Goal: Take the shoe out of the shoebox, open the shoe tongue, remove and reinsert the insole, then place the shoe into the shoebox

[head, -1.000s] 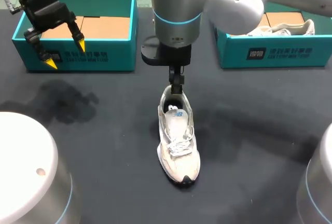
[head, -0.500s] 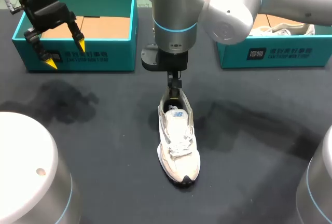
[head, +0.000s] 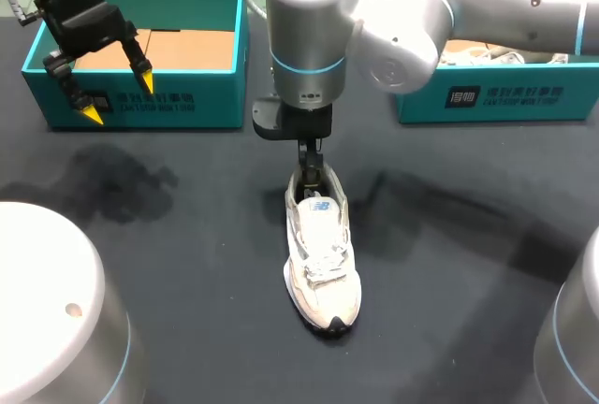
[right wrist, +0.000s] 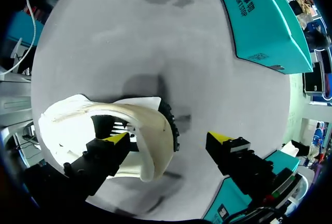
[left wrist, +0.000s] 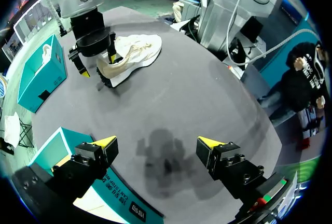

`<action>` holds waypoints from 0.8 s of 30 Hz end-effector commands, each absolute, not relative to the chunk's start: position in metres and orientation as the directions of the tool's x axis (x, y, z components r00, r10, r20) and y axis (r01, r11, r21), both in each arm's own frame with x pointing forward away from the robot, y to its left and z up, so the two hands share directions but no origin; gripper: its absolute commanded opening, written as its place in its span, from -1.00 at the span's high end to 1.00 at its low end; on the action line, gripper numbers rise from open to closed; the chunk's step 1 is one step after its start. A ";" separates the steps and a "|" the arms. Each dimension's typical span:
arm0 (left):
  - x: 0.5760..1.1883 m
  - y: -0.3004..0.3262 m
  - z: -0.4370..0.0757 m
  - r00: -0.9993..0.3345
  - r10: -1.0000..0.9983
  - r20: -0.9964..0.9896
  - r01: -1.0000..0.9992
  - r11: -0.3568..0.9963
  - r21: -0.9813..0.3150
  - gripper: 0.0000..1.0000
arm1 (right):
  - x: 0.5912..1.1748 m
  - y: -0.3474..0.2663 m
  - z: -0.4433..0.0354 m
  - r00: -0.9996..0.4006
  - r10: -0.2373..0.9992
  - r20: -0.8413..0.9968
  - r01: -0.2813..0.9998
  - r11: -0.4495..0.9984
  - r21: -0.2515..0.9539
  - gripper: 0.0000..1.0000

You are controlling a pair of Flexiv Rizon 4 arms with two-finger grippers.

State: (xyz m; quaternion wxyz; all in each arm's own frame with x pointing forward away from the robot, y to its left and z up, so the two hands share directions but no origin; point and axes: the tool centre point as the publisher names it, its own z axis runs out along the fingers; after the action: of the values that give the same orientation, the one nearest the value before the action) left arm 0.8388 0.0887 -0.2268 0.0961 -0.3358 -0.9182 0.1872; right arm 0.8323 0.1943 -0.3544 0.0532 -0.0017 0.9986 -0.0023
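**A:** Where is the sneaker (head: 319, 254) sitting?

**B:** It's lying near the middle of the dark surface (head: 187, 273), toe pointing to 6 o'clock and heel to 12. So it's already out of its box. One teal shoebox (head: 140, 100) is standing at the sneaker's 10 o'clock, and a second teal box (head: 524, 95) at its 2 o'clock.

**A:** And what is the right arm (head: 309, 30) doing?

**B:** It's coming in from the right and hanging straight over the heel. Its jaws are standing wide and straddling the heel collar. In the right wrist view, one yellow fingertip (right wrist: 116, 137) is dipping inside the shoe's opening. The other fingertip (right wrist: 220, 137) is hanging outside, apart from the heel. Nothing is being pinched.

**A:** Why go in at the heel?

**B:** My guess is that the back edge of the insole is easiest to reach there. The collar wall would also give the jaws something firm to close on. I can't tell which of the two it's lining up for.

**A:** And the left arm (head: 84, 25)?

**B:** It's hovering over the front wall of the 10 o'clock shoebox, well apart from the sneaker. Its jaws are spread wide and holding nothing. It's probably leaving the right arm room to work.
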 end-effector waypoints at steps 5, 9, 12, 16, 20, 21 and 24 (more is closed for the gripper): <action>0.839 0.089 -0.227 -0.756 0.653 0.051 0.581 0.705 -0.406 -1.00 | 0.837 0.191 -0.373 -0.996 0.004 -0.092 0.005 1.000 -0.007 -0.95; 0.839 0.089 -0.227 -0.756 0.653 0.051 0.581 0.705 -0.406 -1.00 | 0.836 0.191 -0.380 -0.997 0.008 -0.081 0.008 1.000 -0.006 -0.88; 0.839 0.089 -0.227 -0.756 0.653 0.051 0.581 0.705 -0.406 -1.00 | 0.837 0.190 -0.385 -0.997 0.010 -0.073 0.010 1.000 -0.006 -0.80; 0.839 0.089 -0.227 -0.756 0.653 0.051 0.581 0.705 -0.406 -1.00 | 0.837 0.190 -0.391 -0.998 0.012 -0.066 0.012 1.000 -0.003 -0.48; 0.839 0.089 -0.227 -0.756 0.653 0.051 0.581 0.705 -0.406 -1.00 | 0.836 0.193 -0.393 -0.998 0.008 -0.061 0.008 1.000 -0.001 -0.06; 0.839 0.089 -0.227 -0.756 0.653 0.051 0.581 0.705 -0.406 -1.00 | 0.836 0.193 -0.393 -0.998 0.007 -0.060 0.007 1.000 -0.001 0.01; 0.839 0.089 -0.227 -0.756 0.653 0.051 0.581 0.705 -0.406 -1.00 | 0.835 0.194 -0.394 -0.999 0.010 -0.054 0.009 1.000 0.003 0.07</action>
State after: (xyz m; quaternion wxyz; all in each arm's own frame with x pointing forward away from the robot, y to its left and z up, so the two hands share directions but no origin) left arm 0.8388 0.0887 -0.2268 0.0961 -0.3358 -0.9181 0.1872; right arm 0.8334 0.1919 -0.3912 0.0281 0.0043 0.9996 0.0018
